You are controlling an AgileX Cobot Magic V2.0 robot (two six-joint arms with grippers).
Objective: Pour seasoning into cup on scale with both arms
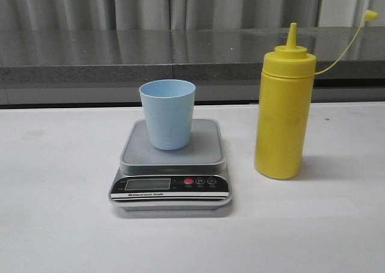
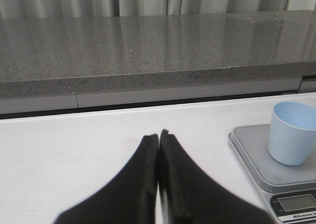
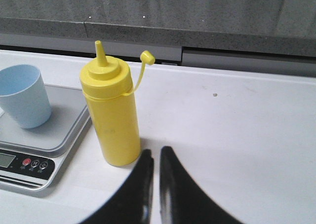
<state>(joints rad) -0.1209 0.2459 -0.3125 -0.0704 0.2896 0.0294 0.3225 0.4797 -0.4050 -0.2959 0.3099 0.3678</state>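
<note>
The pale blue cup [image 1: 168, 113] stands upright on the silver-grey scale [image 1: 172, 165] in the middle of the white table. To its right stands the yellow seasoning bottle [image 1: 284, 107], upright, its tethered cap [image 1: 372, 15] hanging off and the nozzle bare. Neither arm shows in the front view. In the left wrist view my left gripper [image 2: 159, 135] is shut and empty, above the table left of the scale [image 2: 266, 165] and cup [image 2: 292, 133]. My right gripper [image 3: 156, 152] is shut, empty, just right of the bottle [image 3: 112, 113].
A grey stone ledge [image 1: 120, 53] runs along the back of the table with curtains behind it. The scale's black panel [image 1: 171, 184] with its display and red button faces the front.
</note>
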